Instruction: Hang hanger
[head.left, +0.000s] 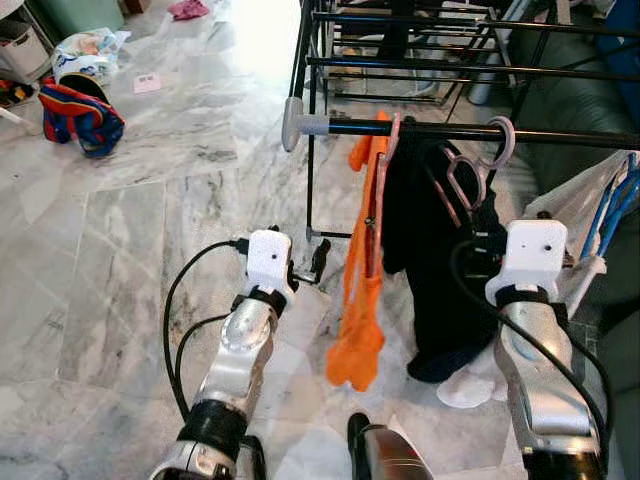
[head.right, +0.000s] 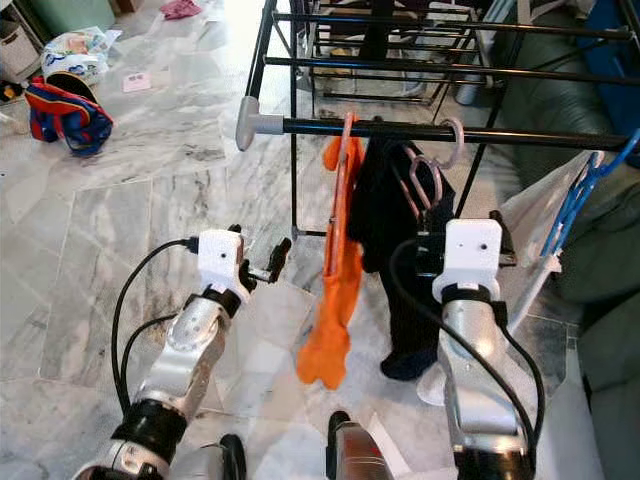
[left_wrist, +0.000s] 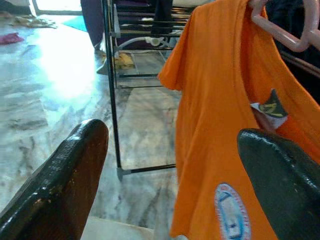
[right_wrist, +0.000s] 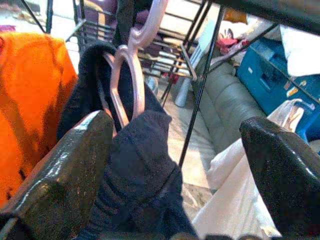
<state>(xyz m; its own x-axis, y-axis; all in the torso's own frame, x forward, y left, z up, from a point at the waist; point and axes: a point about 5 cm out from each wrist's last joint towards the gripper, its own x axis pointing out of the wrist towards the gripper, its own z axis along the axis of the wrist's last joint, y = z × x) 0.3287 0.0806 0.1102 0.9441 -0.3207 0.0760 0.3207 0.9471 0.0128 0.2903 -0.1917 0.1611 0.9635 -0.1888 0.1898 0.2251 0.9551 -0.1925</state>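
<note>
Black fingers (right_wrist: 55, 165) of the right end effector (right_wrist: 175, 165) stand wide apart, gripping nothing; between them hangs the pink hanger (right_wrist: 131, 75) with its dark garment (right_wrist: 135, 170), hooked on the black rail (head.left: 450, 131). Closing on loose cloth could tug the hook off. Left end effector (left_wrist: 170, 170), also spread and empty, faces the orange shirt (left_wrist: 225, 125).
</note>
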